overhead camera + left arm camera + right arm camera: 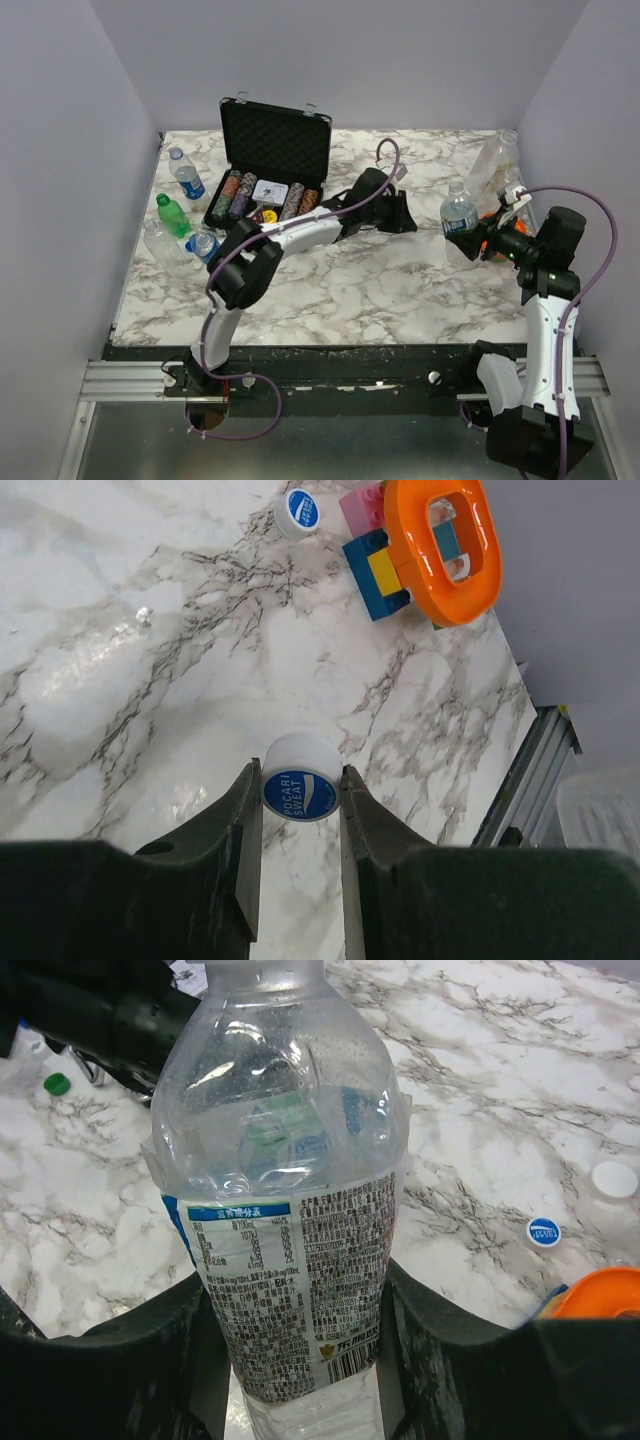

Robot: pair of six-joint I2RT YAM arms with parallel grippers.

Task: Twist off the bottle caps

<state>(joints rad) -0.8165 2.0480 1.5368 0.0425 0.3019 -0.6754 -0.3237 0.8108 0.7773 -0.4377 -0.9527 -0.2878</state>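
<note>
I fear a slack grip: left tool (300, 776) pinches the Pocari Sweat cap (300, 794), right tool (298, 1305) clamps the three-o'clock bottle (280, 1160).

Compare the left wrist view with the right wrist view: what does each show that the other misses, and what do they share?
Left wrist only: the left pincer closed on a white Pocari Sweat cap, plus a pink toy block. Right wrist only: the right pincer gripping a clear labelled bottle, a green cap and a plain white cap. Both: the marble table, the orange ring, and probably the same blue-topped cap.
</note>
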